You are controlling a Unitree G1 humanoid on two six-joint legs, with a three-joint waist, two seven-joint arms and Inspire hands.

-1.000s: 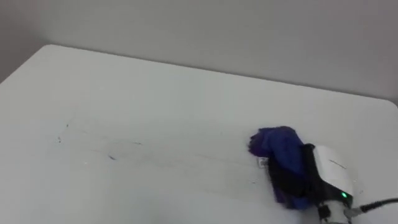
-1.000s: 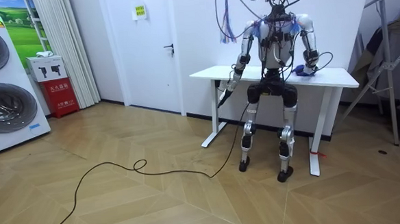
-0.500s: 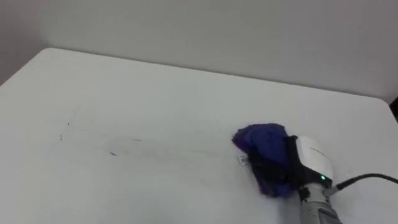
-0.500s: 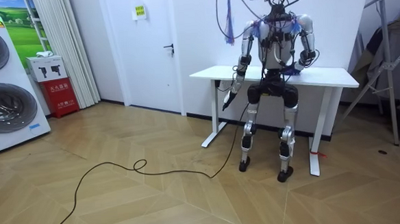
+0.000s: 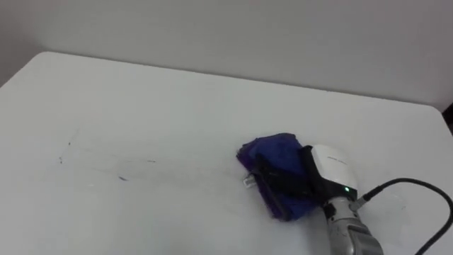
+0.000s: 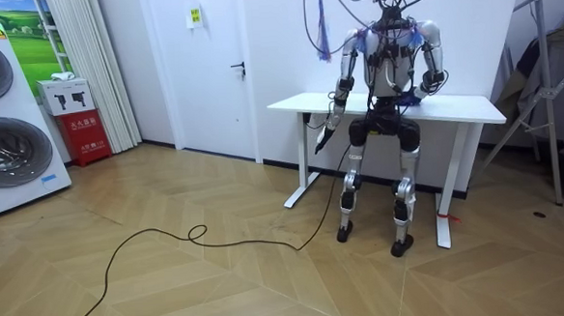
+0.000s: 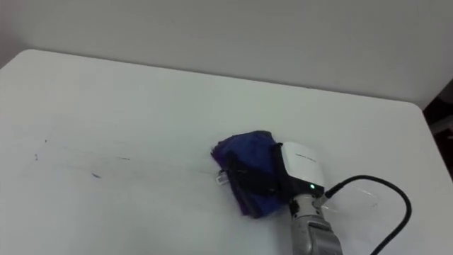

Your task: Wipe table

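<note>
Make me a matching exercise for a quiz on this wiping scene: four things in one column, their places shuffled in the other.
Things:
1. blue cloth
2. faint marks
3. left hand
4. washing machine

Places:
A. on the left part of the white table
B. at the room view's left edge
C. under the right hand, on the tabletop
D. hanging below the tabletop

Pairs: 1-C, 2-A, 3-D, 4-B

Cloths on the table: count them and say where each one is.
1. The blue cloth lies on the white table, near its middle, under the right robot hand. A second could hide beneath it.
</note>
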